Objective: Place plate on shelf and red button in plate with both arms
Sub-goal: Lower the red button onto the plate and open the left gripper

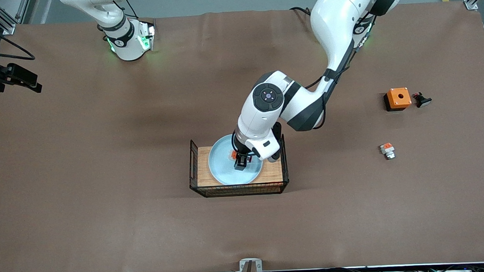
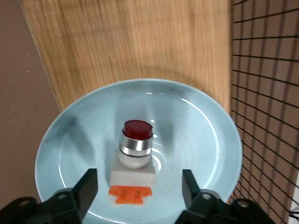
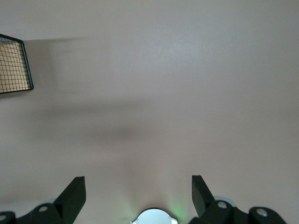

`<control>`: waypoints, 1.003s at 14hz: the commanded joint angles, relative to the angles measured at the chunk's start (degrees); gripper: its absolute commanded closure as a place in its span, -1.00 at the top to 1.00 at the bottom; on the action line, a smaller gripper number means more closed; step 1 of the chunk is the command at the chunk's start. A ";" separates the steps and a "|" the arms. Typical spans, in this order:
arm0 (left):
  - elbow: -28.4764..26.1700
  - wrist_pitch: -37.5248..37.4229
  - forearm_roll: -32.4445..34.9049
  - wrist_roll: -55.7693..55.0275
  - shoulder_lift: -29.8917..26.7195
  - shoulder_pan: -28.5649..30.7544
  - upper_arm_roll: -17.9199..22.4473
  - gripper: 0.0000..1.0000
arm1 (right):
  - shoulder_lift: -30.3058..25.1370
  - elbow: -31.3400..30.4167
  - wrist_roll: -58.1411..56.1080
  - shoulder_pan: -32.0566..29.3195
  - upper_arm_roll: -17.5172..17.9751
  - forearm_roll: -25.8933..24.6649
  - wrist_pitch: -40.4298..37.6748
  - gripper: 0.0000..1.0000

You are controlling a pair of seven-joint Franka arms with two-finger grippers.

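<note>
The left gripper point(image 1: 240, 164) hung low over the plate point(image 1: 223, 169) in the wire basket point(image 1: 194, 162), fingers point(image 2: 88, 186) parted, the red button point(image 2: 133, 163) lying free on the plate between them. The right gripper point(image 3: 138, 193) waited open above bare table point(image 3: 187, 93)

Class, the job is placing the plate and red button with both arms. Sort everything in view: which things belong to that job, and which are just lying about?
Belonging to the job:
plate
red button, lying on the plate
wire basket holding the plate
left gripper, open around the button
right gripper, open, waiting

Lying about:
orange box
black part beside it
white-orange part
</note>
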 commanded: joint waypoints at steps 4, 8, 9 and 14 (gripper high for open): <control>0.72 -5.17 0.95 -0.28 -6.04 2.56 0.09 0.98 | -2.26 -2.15 0.77 -1.52 -0.10 2.27 2.60 1.00; -0.95 -12.36 -0.10 8.92 -13.76 7.92 -0.53 0.98 | -2.62 -2.33 0.24 -1.70 -0.10 2.27 3.57 1.00; -0.95 -15.43 -0.62 12.35 -15.18 9.24 -0.53 0.98 | -2.71 -2.33 0.24 -1.70 -0.10 2.27 3.92 1.00; -8.04 -27.32 -4.23 42.99 -25.97 18.72 -0.53 0.98 | -3.50 -3.21 -0.02 -1.70 -0.36 2.27 4.45 1.00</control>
